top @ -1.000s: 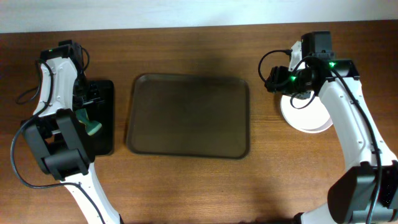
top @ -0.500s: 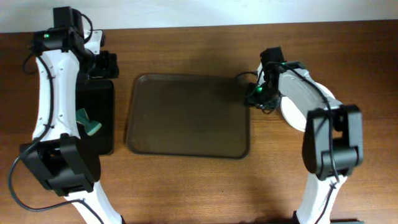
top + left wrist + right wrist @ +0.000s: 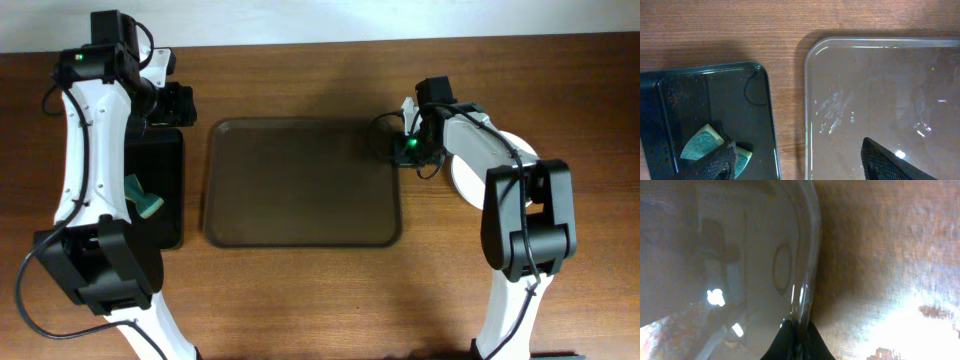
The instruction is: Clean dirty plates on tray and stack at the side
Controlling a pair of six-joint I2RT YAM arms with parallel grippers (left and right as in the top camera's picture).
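Observation:
The dark brown tray (image 3: pixel 300 185) lies in the middle of the table with nothing on it. My right gripper (image 3: pixel 405 150) is at its right rim near the far corner, shut on the tray's rim (image 3: pixel 802 305), with both fingertips pinched against the edge. White plates (image 3: pixel 463 180) sit stacked to the right of the tray, partly hidden under my right arm. My left gripper (image 3: pixel 175 105) hangs open above the gap between the tray (image 3: pixel 880 90) and a black tray, and holds nothing (image 3: pixel 800 167).
A narrow black tray (image 3: pixel 165 230) lies left of the brown one and holds a green sponge (image 3: pixel 143 200), also seen in the left wrist view (image 3: pixel 700 145). Bare wood runs along the table's front.
My right arm swung left from above the plates to the tray's right rim and shut on it. My left arm moved from over the black tray toward the back.

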